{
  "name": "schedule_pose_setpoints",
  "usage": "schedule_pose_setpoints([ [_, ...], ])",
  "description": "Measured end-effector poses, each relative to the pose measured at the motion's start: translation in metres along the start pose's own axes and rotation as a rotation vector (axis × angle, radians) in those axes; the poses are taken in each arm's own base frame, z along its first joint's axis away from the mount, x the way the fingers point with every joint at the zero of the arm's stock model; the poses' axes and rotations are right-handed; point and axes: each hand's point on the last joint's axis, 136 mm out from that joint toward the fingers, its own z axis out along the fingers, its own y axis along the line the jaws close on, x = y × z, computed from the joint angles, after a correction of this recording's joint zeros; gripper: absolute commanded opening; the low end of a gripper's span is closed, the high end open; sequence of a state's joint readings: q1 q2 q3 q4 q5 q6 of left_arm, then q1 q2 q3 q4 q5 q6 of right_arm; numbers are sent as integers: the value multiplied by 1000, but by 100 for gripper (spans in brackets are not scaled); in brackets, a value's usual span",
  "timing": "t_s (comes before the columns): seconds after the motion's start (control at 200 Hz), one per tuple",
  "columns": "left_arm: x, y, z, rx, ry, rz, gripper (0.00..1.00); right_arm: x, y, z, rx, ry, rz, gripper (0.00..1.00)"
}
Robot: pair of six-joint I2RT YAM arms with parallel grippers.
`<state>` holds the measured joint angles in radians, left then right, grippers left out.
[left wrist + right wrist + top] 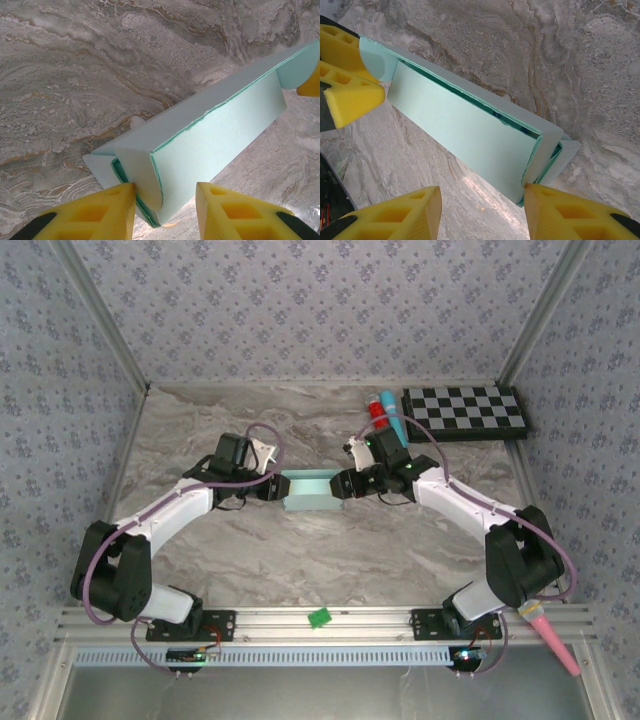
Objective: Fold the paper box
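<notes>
My left fingers point(272, 488) are sitting at the left end of the box point(310, 490), which is held lengthwise above the middle of the table point(300, 560) between my two arms. The fingers are standing part-way open around that end. In the left wrist view one finger point(100, 215) is touching the rounded end flap, while the other point(240, 215) is sitting against the long side panel, so I am holding the card.

The box is held up off the table as a long, slim, pale aqua shape, only partly folded. Its long panels are lying close together with a thin gap along the top edge, and the flaps at both ends are sticking out. Nearer me, a green scrap point(320, 618) is lying on the rail along the near edge.

My right fingers point(342, 484) are standing the same way around the right end, part-way open. In the right wrist view one finger point(580, 215) is touching the end corner, and the other point(395, 215) is well apart from the side panel.

Behind them a tube point(385, 410) is lying just beside a checkerboard point(465, 412) in the back right corner. A pink stick point(548, 635) is lying at the near right corner.
</notes>
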<state>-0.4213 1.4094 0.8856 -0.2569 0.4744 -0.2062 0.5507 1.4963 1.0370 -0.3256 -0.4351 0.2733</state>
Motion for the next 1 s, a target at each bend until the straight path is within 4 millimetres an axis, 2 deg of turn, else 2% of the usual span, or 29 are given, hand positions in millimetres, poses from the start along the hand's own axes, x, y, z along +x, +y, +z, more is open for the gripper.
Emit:
schedule_pose_setpoints([
  [0.405,-1,3,0,-18,-3,1,37,2,-1,2,1,7,1,47],
  [0.855,1,6,0,-44,-3,19,37,3,-7,4,39,11,4,37],
  [0.999,7,10,1,-60,14,17,37,4,-8,4,54,10,2,30],
])
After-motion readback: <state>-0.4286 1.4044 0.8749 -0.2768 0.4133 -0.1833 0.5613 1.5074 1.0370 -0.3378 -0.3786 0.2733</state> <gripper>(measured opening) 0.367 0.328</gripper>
